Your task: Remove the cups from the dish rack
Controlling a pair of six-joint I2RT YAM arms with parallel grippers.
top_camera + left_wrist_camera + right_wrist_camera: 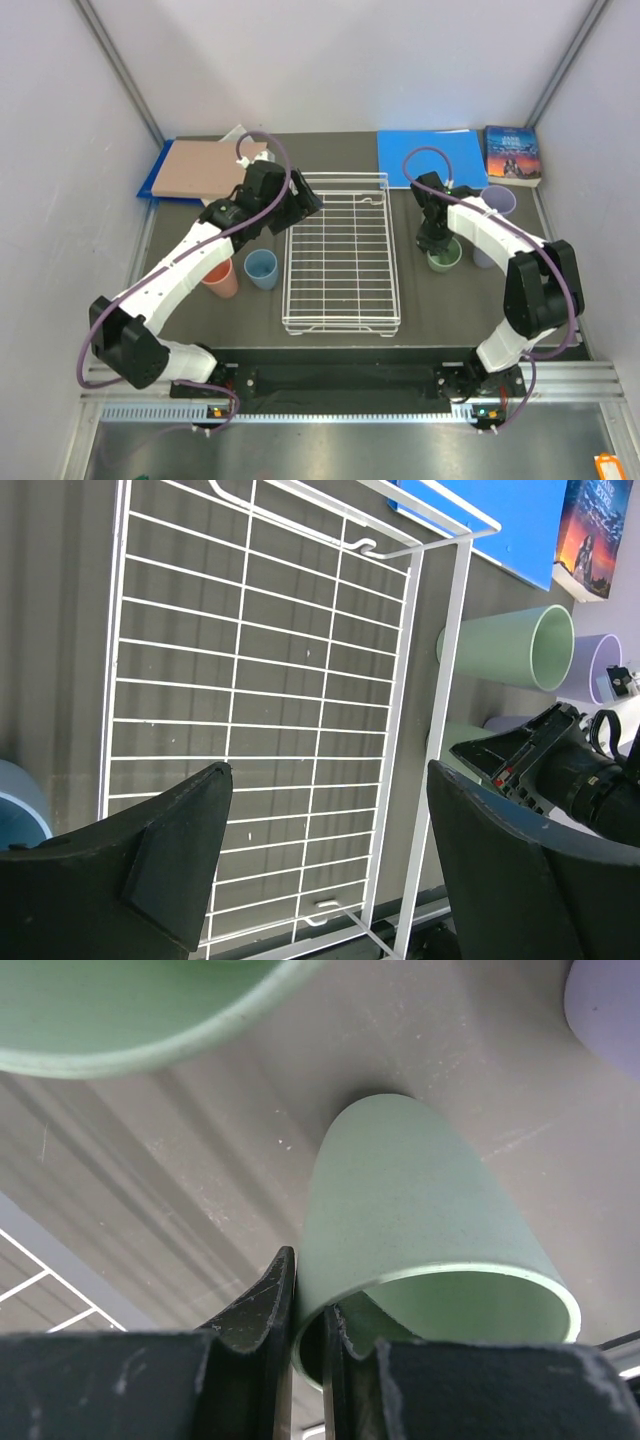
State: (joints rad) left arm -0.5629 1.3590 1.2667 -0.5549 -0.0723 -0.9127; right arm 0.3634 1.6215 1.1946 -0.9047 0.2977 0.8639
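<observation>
The white wire dish rack (340, 255) (260, 680) lies mid-table with no cup in it. My left gripper (290, 205) (328, 770) hangs open and empty over the rack's far left part. A salmon cup (222, 277) and a light blue cup (261, 268) stand left of the rack. On the rack's right side, my right gripper (432, 240) (308, 1285) is shut on a pale green cup (446, 258) (420, 1210), one finger inside the rim and one outside. Another green cup (505, 645) and a lilac cup (497, 200) (592, 665) stand just beyond.
A brown board on a blue sheet (205, 168) lies at the far left. A blue folder (430, 158) and a book (512, 153) lie at the far right. Something lilac (483, 258) shows beside the right arm. Walls close in on both sides.
</observation>
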